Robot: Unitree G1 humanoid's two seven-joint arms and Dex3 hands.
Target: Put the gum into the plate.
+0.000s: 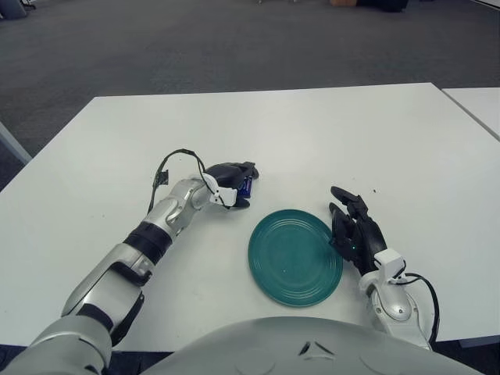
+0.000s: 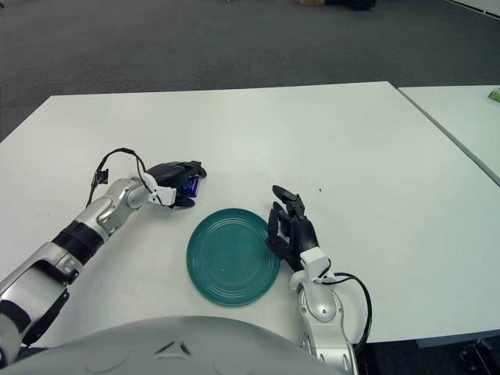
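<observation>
A small blue pack of gum [image 1: 246,186] lies on the white table [image 1: 351,133], just up and left of a teal plate [image 1: 295,258]. My left hand [image 1: 234,182] is lowered over the pack with its dark fingers curled around it, so only the pack's right end shows. The plate holds nothing. My right hand [image 1: 355,233] shows at the plate's right rim, fingers spread and holding nothing.
A second white table [image 1: 478,105] stands a small gap away at the right, with a small green item [image 2: 494,95] on it. A black cable [image 1: 166,170] loops off my left wrist. Grey carpet lies beyond the table's far edge.
</observation>
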